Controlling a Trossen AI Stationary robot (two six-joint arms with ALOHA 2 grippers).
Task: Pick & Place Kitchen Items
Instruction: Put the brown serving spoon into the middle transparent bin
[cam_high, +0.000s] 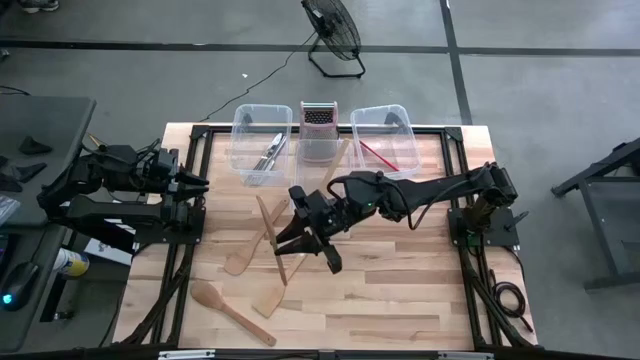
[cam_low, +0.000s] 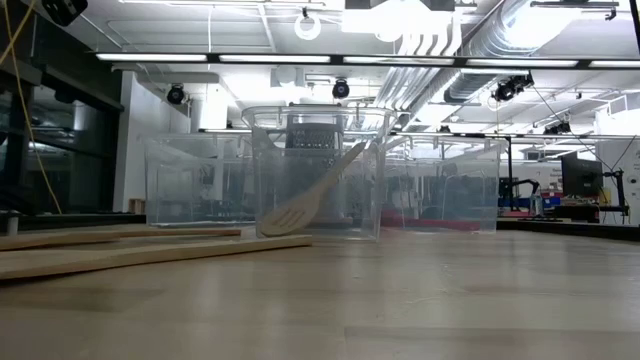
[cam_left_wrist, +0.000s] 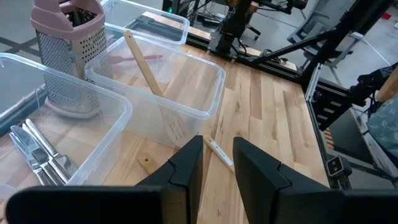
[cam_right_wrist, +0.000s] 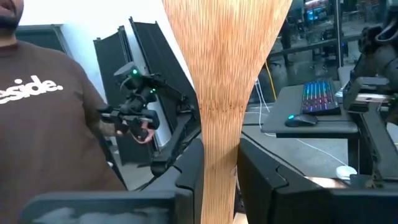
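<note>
Right gripper clamps a pale wooden spatula — grain visible only at the wrist; overhead, it stands tilted. Left gripper (parked, table's left edge) is slightly open.

Lab: exposed ducts, workstations

Wooden table, bins, grater, utensils

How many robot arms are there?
2. The left arm sits at the table's left edge, with the left gripper open and empty. The right arm reaches to the table's middle, where the right gripper grips a wooden spatula. None seems hidden.
</note>
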